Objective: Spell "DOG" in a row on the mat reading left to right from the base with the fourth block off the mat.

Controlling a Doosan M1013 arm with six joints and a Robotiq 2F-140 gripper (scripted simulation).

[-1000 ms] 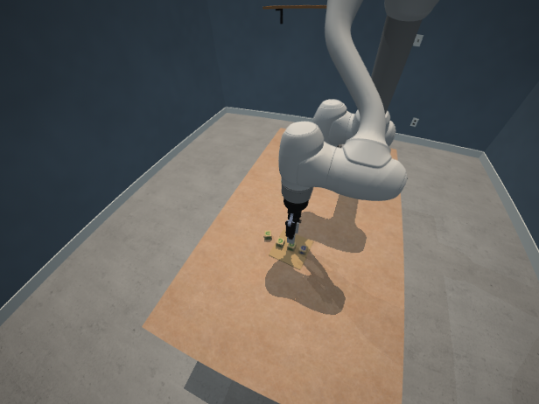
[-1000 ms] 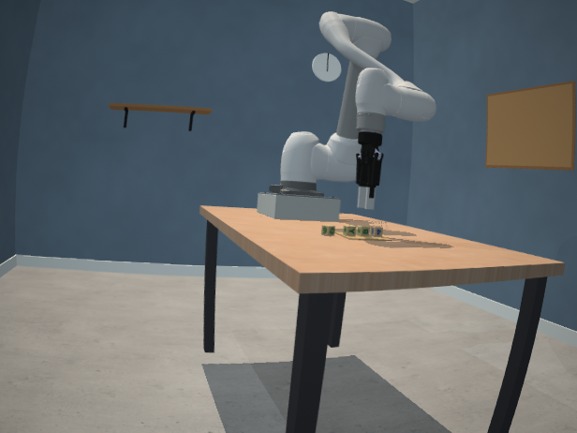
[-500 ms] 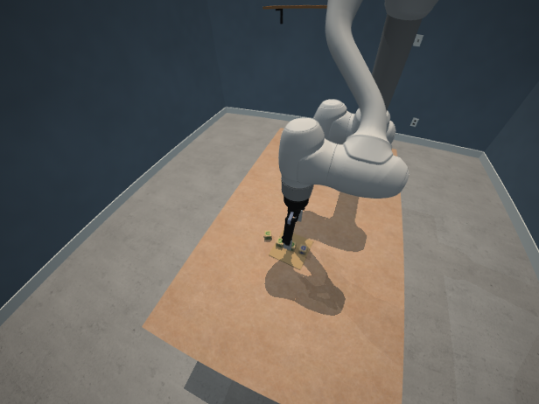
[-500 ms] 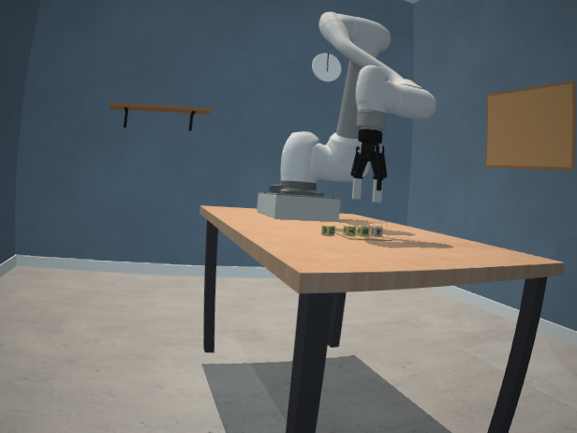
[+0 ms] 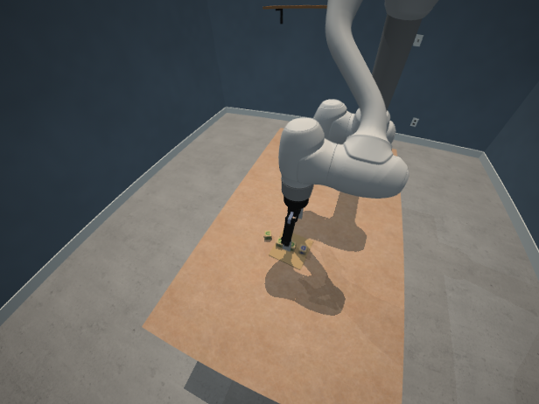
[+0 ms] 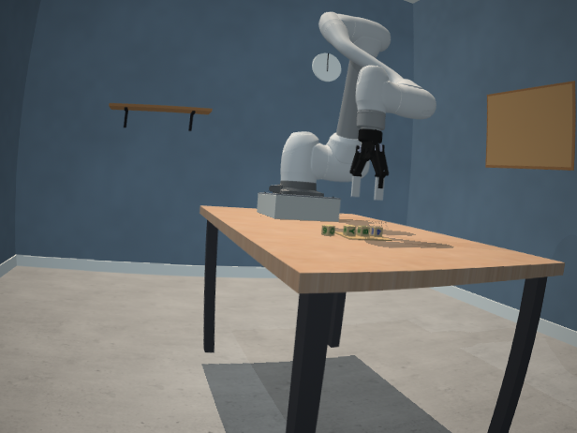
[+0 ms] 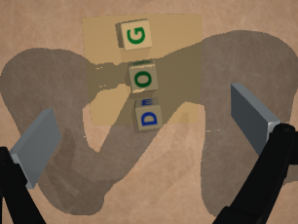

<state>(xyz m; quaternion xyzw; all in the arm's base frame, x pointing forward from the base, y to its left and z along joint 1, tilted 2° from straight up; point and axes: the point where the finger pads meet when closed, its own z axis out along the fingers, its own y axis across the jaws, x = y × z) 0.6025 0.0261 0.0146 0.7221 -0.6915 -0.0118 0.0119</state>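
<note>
In the wrist view three letter blocks lie in a row on the tan mat (image 7: 143, 69): the G block (image 7: 133, 34) farthest, the O block (image 7: 143, 79) in the middle, and the blue D block (image 7: 148, 117) at the mat's near edge. My gripper (image 7: 141, 111) is open and empty, well above the row with one finger on each side. In the exterior view the gripper (image 6: 366, 187) hangs clear above the row of blocks (image 6: 362, 231) and the fourth block (image 6: 328, 230).
The wooden table top (image 6: 375, 253) carries the robot's grey base (image 6: 298, 205) behind the mat. In the top view the arm (image 5: 341, 162) hangs over the table and the gripper (image 5: 287, 242) hides part of the row. The arm's shadow falls across the mat.
</note>
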